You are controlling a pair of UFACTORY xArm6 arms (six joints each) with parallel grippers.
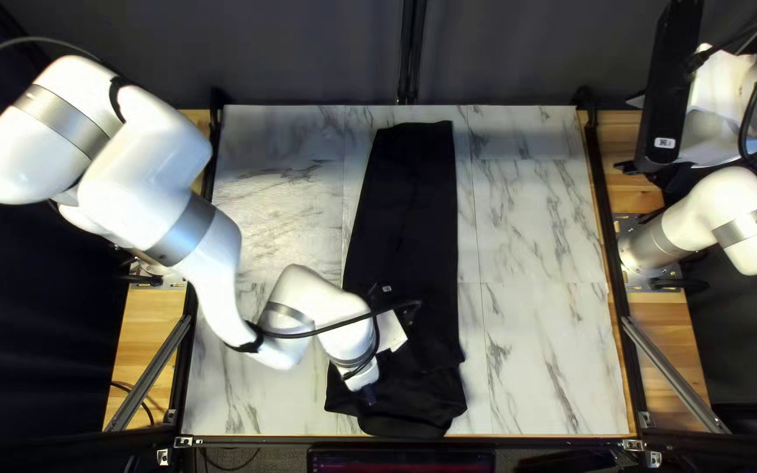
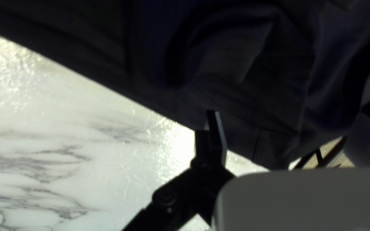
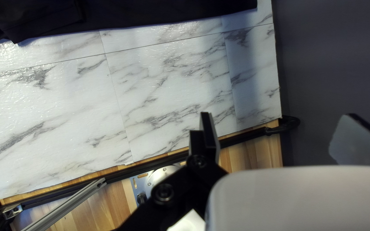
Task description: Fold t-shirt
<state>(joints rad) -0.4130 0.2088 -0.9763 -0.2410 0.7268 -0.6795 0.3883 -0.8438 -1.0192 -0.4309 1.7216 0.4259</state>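
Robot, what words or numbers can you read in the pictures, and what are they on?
None that I can read.
White sticker on the black bar by my right arm: too small.
Pale mark seen against the black shirt, near my left arm: too small.
Screen just past the near edge of the table: too dim and small.

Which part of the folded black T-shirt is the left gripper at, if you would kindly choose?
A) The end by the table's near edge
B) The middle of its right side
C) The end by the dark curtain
A: the left gripper is low at the T-shirt's near end.
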